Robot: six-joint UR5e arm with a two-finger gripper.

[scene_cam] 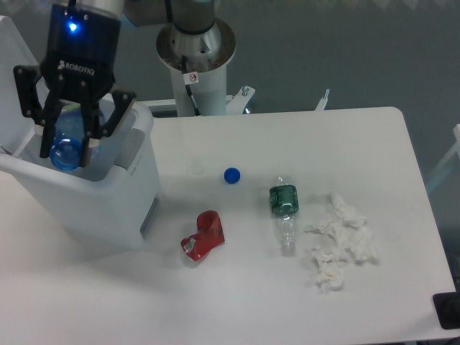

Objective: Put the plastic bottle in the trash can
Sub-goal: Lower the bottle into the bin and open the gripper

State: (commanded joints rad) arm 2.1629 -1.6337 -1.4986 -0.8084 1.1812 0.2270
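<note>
My gripper [68, 149] hangs over the open top of the trash can [108, 208], a large white bin at the left of the table. Its fingers [47, 144] are closed around a clear bluish plastic bottle [68, 136], which is held tilted and partly inside the bin's opening. The bin's white flip lid [16, 50] stands open at the far left, behind the gripper. A second clear plastic bottle [284, 212] with a green label lies on the table to the right, well away from the gripper.
A blue bottle cap [231, 175] lies near the table's middle. A crushed red cup [204, 236] lies in front of it. Crumpled white tissues [339, 244] lie at the right. The robot's base column [195, 54] stands at the back.
</note>
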